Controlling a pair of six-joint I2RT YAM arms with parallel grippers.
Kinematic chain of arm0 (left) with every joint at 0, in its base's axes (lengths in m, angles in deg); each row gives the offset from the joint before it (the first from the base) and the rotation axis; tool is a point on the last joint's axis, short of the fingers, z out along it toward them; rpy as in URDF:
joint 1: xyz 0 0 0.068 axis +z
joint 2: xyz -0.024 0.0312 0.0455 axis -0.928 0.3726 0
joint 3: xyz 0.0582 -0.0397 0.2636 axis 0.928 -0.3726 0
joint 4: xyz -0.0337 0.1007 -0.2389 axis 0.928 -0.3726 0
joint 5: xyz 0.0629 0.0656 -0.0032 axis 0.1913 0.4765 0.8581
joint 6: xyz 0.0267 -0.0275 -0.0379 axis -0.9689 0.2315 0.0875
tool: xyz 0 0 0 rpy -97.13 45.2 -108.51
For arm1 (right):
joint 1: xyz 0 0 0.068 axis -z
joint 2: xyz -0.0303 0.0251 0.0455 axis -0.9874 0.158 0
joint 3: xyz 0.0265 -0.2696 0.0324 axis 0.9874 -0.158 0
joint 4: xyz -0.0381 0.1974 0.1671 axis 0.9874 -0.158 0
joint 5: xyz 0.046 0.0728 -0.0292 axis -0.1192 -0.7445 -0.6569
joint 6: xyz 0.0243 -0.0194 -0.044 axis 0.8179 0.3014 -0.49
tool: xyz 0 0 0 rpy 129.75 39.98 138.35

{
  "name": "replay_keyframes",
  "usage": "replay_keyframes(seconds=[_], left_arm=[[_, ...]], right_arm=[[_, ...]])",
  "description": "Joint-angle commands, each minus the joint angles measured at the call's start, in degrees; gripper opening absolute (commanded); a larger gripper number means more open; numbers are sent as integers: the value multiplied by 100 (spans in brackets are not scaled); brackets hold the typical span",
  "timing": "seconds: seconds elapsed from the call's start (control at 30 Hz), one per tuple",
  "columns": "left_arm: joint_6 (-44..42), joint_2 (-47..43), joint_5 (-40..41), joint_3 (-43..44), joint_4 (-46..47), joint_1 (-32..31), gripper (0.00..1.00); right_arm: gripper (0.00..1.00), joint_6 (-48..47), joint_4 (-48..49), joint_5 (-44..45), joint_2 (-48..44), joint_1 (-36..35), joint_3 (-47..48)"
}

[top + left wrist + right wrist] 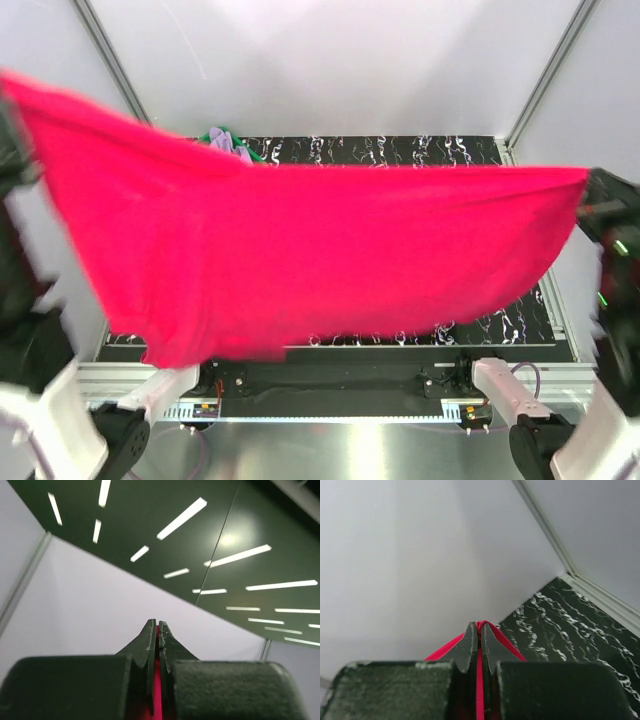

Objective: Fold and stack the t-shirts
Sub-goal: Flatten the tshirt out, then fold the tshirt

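Note:
The crimson t-shirt (300, 250) hangs stretched in the air between my two grippers, high above the black marbled table (400, 150), and covers most of it. My left gripper (12, 110) is shut on its left top corner; a strip of the crimson t-shirt (158, 690) shows between the shut jaws (157, 626). My right gripper (590, 200) is shut on its right top corner; the crimson t-shirt (479, 690) is pinched between the jaws (479, 626). The lavender t-shirt (228, 143) peeks out at the table's back left, mostly hidden.
A green tray edge (262, 156) shows beside the lavender cloth at the back left. White walls and metal frame posts (110, 60) enclose the table. The table's corner (570, 625) shows in the right wrist view.

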Motion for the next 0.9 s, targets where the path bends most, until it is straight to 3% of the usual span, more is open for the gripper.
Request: replay_keyframes(seconds=[0.0,0.2,0.33,0.4,0.53,0.6,0.63,0.73,0.87], left_arm=[[355,1130,-198,-506,479,-6,0],[629,2564,-735,-1990,1366,-199,0],[417,4125,-1052,-2616,2410,-367,0],[522,4699,-1403,-2678,3007,-384,0],[619,6334,-1711,-1740,3248,-463,0],[497,7257,-1957,-995,2795,-525,0],[340,7521,-2027,-268,2617,-551,0],[355,8269,-2028,624,2326,-595,0],[461,8701,-1975,986,2247,-630,0]], right_arm=[[0,-211,1043,1121,299,31,-1644],[0,-194,2819,2028,808,23,-4247],[0,-589,4058,2319,1528,92,-5324],[0,-502,4429,2267,2081,486,-5561],[0,-562,5342,1994,2969,901,-5704],[0,-607,5484,1985,3549,989,-5380],[0,-659,5528,1950,3725,1077,-5274],[0,-887,5791,1731,4332,1253,-4939],[0,-862,5730,1389,5140,1385,-4333]])
